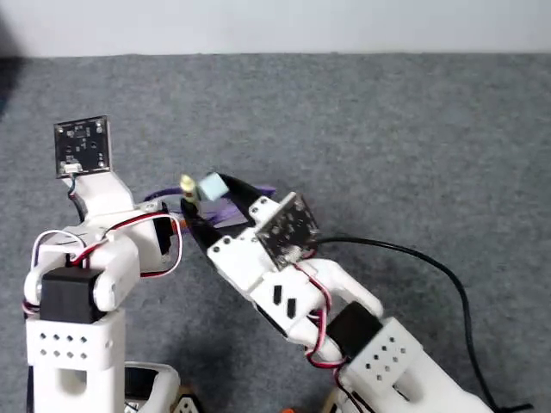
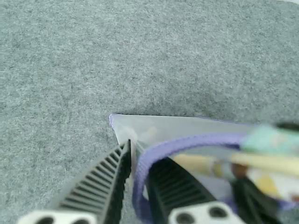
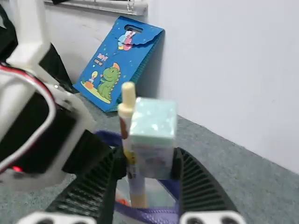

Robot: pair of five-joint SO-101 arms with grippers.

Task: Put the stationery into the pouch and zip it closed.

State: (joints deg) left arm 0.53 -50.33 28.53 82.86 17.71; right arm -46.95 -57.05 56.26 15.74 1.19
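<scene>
- Starting at the right gripper (image 3: 147,158), its ribbed fingers (image 3: 100,186) are closed on the stationery (image 3: 150,144). That is a pen (image 3: 126,100) and a mint block (image 3: 153,123), pinched side by side and upright just above the pouch (image 3: 145,213).
- The pen looks stiff, light and smooth. Since the grip sits low on its barrel, we judge it could pivot or slide against the block.
- We take the block for an eraser, though we cannot be sure. It looks light and slightly yielding, and its flat faces suit the pads.
- The left gripper (image 2: 136,154) has its fingers (image 2: 112,172) nearly together. They nip the pouch wall and the purple rim (image 2: 196,140) at one corner of the mouth.
- The pouch is thin, clear and floppy. We judge it will sag or fold unless it is held by the stiffer rim, which is the sensible place to hold it. The zip pull would be the other place, but we cannot make it out.
- Through the clear wall, the pen's pale shaft and some coloured shapes show at the mouth. We cannot tell whether anything lies loose inside.
- The pouch hangs above the grey carpeted table (image 1: 387,129), between the two arms.
- Beyond the pouch, a blue gift bag (image 3: 117,65) leans on the wall.
</scene>
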